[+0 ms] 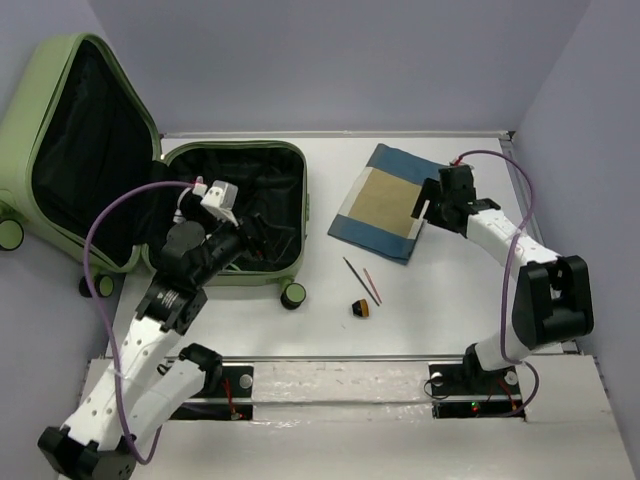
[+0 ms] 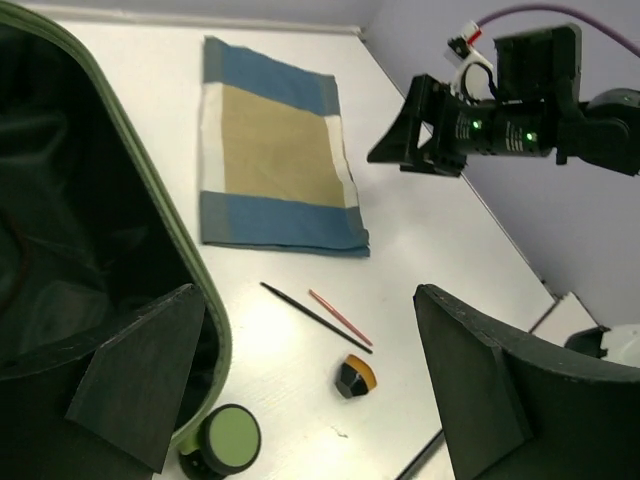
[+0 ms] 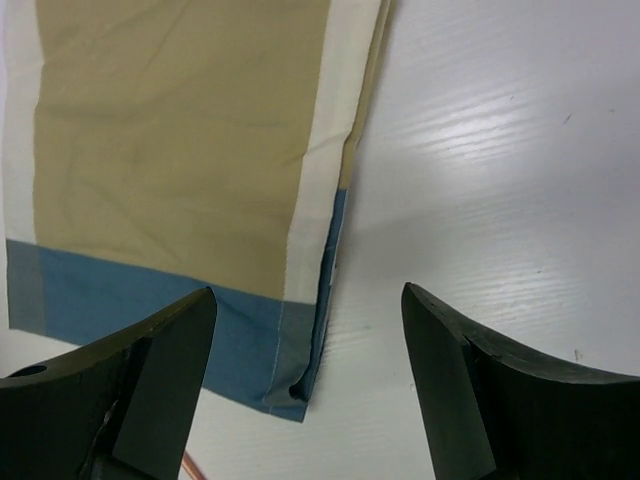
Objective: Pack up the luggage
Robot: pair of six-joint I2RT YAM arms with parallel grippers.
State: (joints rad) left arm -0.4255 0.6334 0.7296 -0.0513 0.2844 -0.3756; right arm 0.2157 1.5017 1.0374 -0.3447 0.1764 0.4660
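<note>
Barely begun, I'd say: the luggage [image 1: 22, 125] looks unpacked. The folded cloth [image 1: 385, 205], two thin sticks [image 1: 360, 278] and a black-orange piece [image 1: 362, 309] lie outside. The left gripper [image 2: 308, 295] and right gripper [image 3: 308, 292] are spread, empty.

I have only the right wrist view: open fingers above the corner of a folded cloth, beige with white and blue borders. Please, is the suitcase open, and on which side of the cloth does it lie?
Observer: Yes, the luggage lies open on the left arm's side, apart from the cloth.
Operator: Is something packed already?
Observer: Inside I see only black lining.
Operator: Where is the other arm?
Observer: The left gripper hovers at the luggage's right rim, fingers wide open and empty.
Operator: Are there other items?
Observer: Two thin sticks and a small black-and-orange object lie on the table, nearer the arms than the cloth.
</note>
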